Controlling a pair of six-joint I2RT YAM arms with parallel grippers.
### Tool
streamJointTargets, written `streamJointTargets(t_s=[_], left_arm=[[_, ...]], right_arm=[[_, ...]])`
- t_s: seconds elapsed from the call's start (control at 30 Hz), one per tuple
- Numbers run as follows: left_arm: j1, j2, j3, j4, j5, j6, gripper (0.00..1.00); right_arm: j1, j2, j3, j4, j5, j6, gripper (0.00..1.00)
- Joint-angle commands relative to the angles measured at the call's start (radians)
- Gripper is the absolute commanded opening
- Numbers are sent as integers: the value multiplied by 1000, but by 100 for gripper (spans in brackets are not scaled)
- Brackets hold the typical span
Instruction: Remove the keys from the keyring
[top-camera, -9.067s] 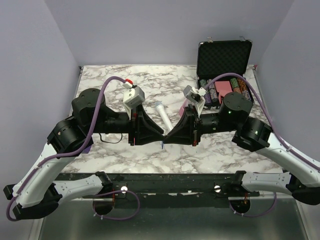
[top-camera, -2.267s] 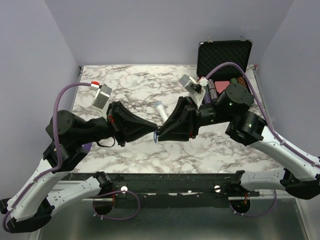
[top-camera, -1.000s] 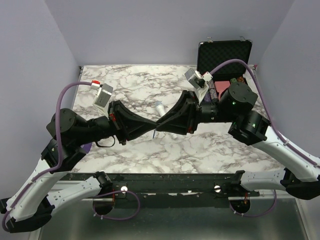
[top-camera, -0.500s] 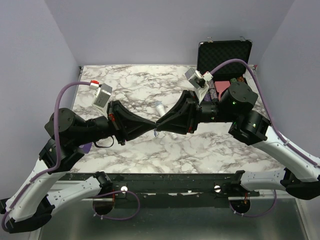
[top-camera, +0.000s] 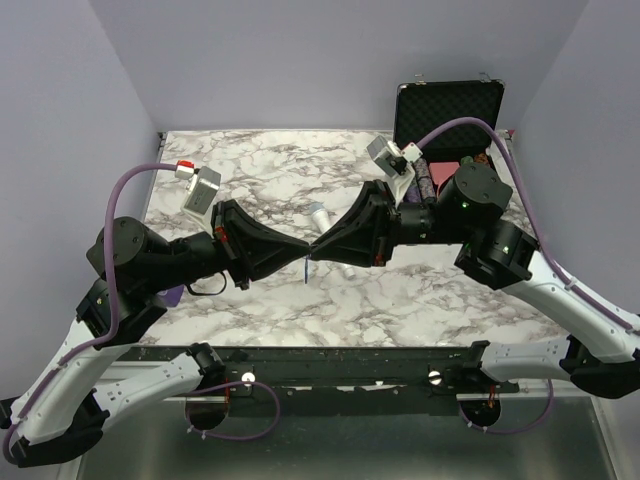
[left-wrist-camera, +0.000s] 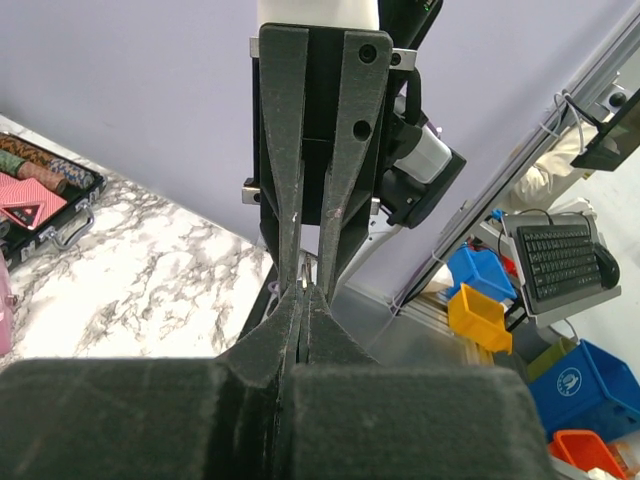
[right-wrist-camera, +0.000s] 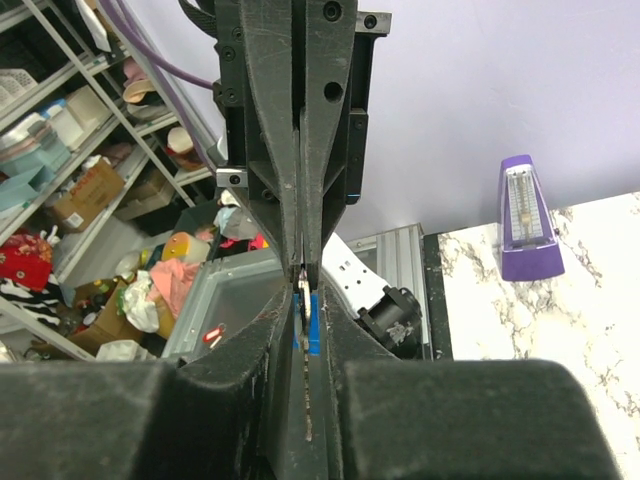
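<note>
Between lilac walls (top-camera: 300, 60), on a marbled counter (top-camera: 400, 300), an open black case (top-camera: 447, 105) is stood at the far right corner. Above the counter's middle the left pincer (top-camera: 304, 246) and right pincer (top-camera: 316, 248) are met tip to tip in mid-air. The left is pressed together; the right is narrowed, its hold not to be told. The blue-headed key (top-camera: 303, 268) is hung just beneath, the keyring (left-wrist-camera: 303, 286) apparently pinched by the left. Separation is judged under way; next, the key must be worked along the wire and off.

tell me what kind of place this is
Probably a robotics lab or workshop: a marble-patterned table walled in by lavender panels, cluttered storage shelves beside it, and plastic bins with a computer keyboard nearby.
</note>
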Motion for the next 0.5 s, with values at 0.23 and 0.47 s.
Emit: streamJointTargets(t_s=[0.23, 0.47], left_arm=[[-6, -9, -4, 18, -21, -1, 0], [-8, 11, 27, -62, -73, 17, 33]], right_arm=[[3, 10, 17, 27, -4, 4, 4], [3, -2, 0, 33, -7, 11, 1]])
